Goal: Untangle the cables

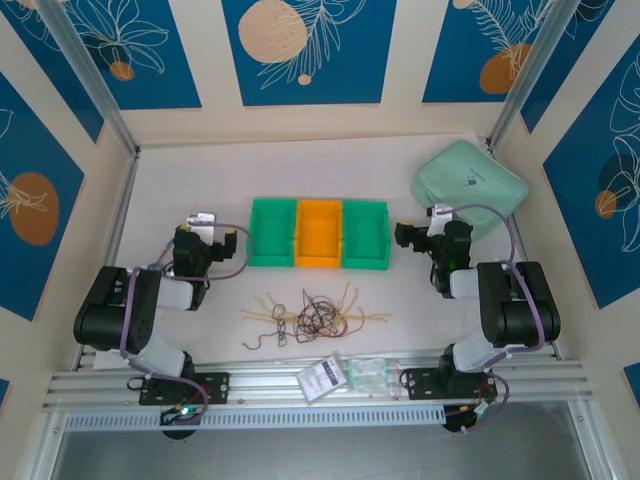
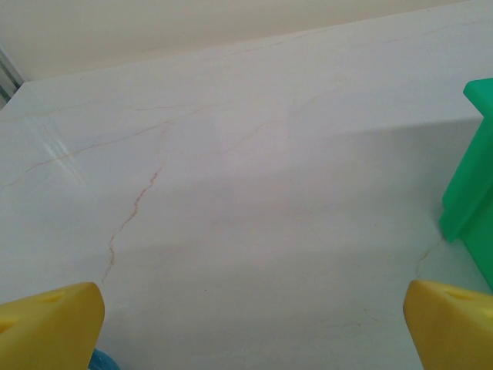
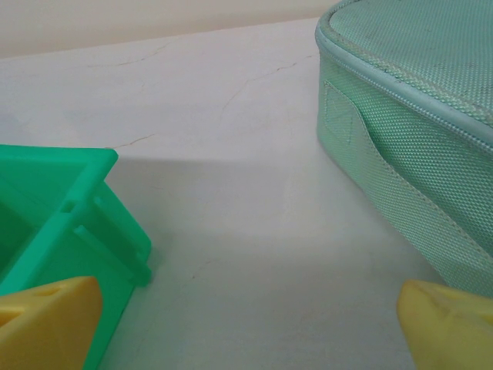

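The cables (image 1: 315, 315) lie in a loose knot on the desk (image 1: 200, 180), near its front edge and between my two arms. They are thread-thin wires in pale yellow, red and dark green or black. The pale strands splay out to both sides, and the dark and red ones loop over each other in the middle. Nothing touches them.

Behind them stands a row of three open plastic bins, touching side by side: a left green bin (image 1: 272, 233), an orange bin (image 1: 319, 233) and a right green bin (image 1: 365, 235). A mint fabric pouch (image 1: 470, 190) lies at the far right. A printed packet (image 1: 325, 377) rests on the front rail.

My left tool (image 1: 210, 235) sits left of the bins with its jaws wide apart, holding nothing. My right tool (image 1: 420, 228) sits right of the bins, equally spread and empty.

From my left wrist, the tool's (image 2: 250, 324) yellow fingertips (image 2: 54, 324) frame bare desk, white with faint tan veins, and a corner of the left green bin (image 2: 471, 162). From my right wrist, the tool (image 3: 250, 324) frames the ribbed corner of the right green bin (image 3: 69, 200) and the pouch's (image 3: 416, 116) coarse weave, piped seam and sewn strap. The overhead view does not resolve that texture.
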